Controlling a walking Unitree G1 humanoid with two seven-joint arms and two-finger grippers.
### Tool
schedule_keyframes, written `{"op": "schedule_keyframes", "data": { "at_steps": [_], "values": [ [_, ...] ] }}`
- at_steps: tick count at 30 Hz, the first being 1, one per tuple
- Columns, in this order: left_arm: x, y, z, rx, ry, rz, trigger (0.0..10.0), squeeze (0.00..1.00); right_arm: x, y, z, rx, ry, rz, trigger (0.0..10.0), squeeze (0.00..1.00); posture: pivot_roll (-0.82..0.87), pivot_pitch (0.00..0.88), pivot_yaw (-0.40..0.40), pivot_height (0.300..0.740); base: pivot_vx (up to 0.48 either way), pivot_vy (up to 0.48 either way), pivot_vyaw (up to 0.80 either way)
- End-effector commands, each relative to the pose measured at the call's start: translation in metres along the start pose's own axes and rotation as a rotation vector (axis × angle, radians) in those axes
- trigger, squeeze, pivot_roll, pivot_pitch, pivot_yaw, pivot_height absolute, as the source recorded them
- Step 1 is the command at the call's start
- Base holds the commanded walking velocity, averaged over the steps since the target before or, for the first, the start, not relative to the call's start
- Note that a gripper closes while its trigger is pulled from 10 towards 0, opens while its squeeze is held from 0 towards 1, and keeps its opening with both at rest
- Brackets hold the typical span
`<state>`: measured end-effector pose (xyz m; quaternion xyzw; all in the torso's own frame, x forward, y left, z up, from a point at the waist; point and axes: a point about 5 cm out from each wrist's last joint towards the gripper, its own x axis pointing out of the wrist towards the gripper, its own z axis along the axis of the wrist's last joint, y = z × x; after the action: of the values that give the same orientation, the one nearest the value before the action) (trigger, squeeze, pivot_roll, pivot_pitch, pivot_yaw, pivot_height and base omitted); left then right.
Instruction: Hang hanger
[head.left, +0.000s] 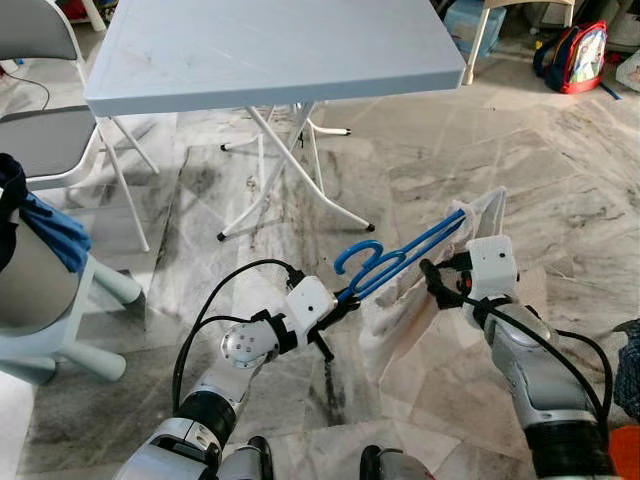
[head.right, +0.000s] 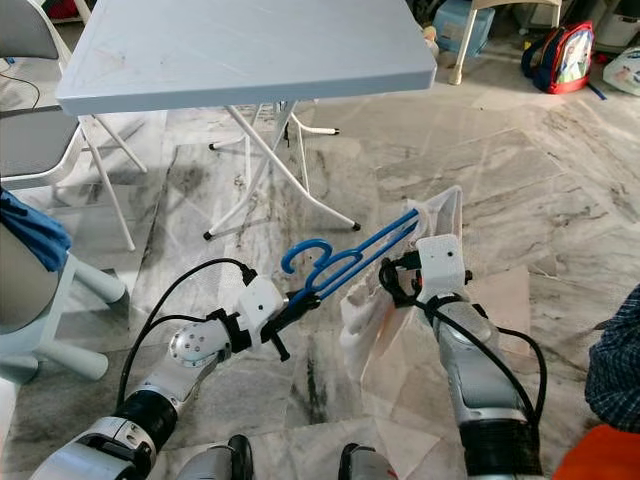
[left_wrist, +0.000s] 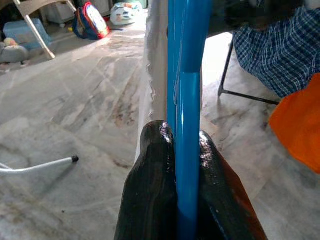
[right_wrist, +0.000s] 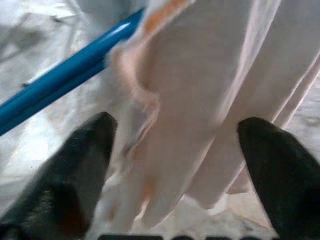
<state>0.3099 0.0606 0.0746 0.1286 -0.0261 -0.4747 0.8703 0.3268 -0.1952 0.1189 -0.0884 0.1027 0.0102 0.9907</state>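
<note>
A blue plastic hanger (head.left: 400, 258) is held low over the marble floor, its hook (head.left: 358, 255) pointing toward the table. My left gripper (head.left: 340, 305) is shut on the hanger's bar near the hook; in the left wrist view both black fingers (left_wrist: 150, 190) press on the blue bar (left_wrist: 187, 100). A sheer pale garment (head.left: 420, 320) hangs from the hanger's far end. My right gripper (head.left: 435, 280) is open beside that cloth. In the right wrist view the garment (right_wrist: 210, 100) hangs between its spread fingers (right_wrist: 75, 175), with the hanger (right_wrist: 60, 85) just beyond.
A grey folding table (head.left: 270, 50) stands ahead on thin white legs. A grey chair (head.left: 40, 130) and a blue cloth (head.left: 55, 230) are at the left. A backpack (head.left: 580, 55) lies far right. Plaid cloth (head.right: 615, 350) and something orange sit at my right.
</note>
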Motion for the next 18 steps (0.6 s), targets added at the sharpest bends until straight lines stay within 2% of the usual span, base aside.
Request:
{"op": "schedule_keyframes", "data": {
  "at_steps": [1,14,18],
  "values": [
    [0.001,-0.001,0.004,0.002,-0.031,0.0,0.0,0.0,0.001,-0.004,-0.002,0.002,0.002,-0.038,0.0,0.0,-0.07,0.225,0.016,0.74,0.0,0.0,0.0],
    [0.005,-0.006,0.006,-0.017,-0.051,-0.008,0.0,0.0,0.012,-0.014,0.002,0.014,-0.038,-0.118,0.0,0.0,-0.08,0.224,-0.002,0.74,0.0,0.0,0.0],
    [0.005,-0.007,0.005,-0.022,-0.051,-0.01,0.0,0.0,0.012,-0.021,0.004,0.033,-0.055,-0.15,0.0,0.0,-0.08,0.218,-0.007,0.74,0.0,0.0,0.0]
  ]
}}
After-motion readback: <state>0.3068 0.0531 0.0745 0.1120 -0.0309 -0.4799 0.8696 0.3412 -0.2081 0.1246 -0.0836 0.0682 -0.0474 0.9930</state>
